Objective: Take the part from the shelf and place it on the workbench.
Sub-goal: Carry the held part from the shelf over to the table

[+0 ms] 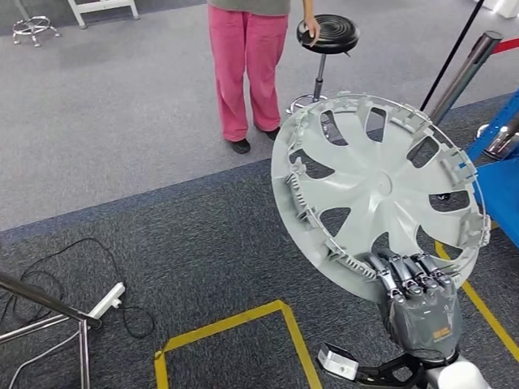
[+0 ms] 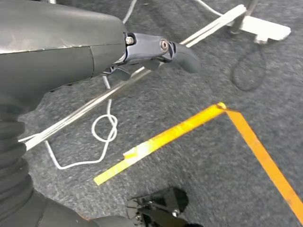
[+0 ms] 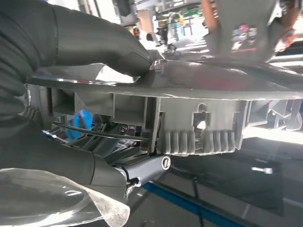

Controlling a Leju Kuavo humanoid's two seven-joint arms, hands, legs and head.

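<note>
Gripping the part (image 1: pixel 379 190) by its lower rim, the right hand (image 1: pixel 419 304) holds it up in the air ahead of the robot, tilted so its ribbed inner face with the spokes and clip tabs looks toward the head camera. The part is a grey plastic wheel cover. In the right wrist view its rim (image 3: pixel 200 132) runs edge-on, with the thumb (image 3: pixel 107 47) pressed on one face and the darker fingers (image 3: pixel 143 168) hooked under the other, so those fingers are clamped on the cover. The cover rests on nothing; it hangs over dark carpet, just beside a blue frame (image 1: pixel 499 174) at the right edge, which may be the shelf, though I cannot tell.

The left hand (image 2: pixel 157 49) hangs low over the carpet, fingers loosely curled together, with nothing in them; below it lie a white cable (image 2: pixel 103 130) and yellow floor tape (image 2: pixel 171 132). Further out, a person in pink trousers (image 1: pixel 248 69) stands by a black stool (image 1: pixel 328 34), well apart from the cover.

By my reading, the pick is done and the carry is in hand. Only what look like the bench's metal legs are in sight, at the left edge, so the next move calls for turning or walking until its top comes into view, keeping the grip firm on the thin rim, then lowering the cover flat before letting go.
</note>
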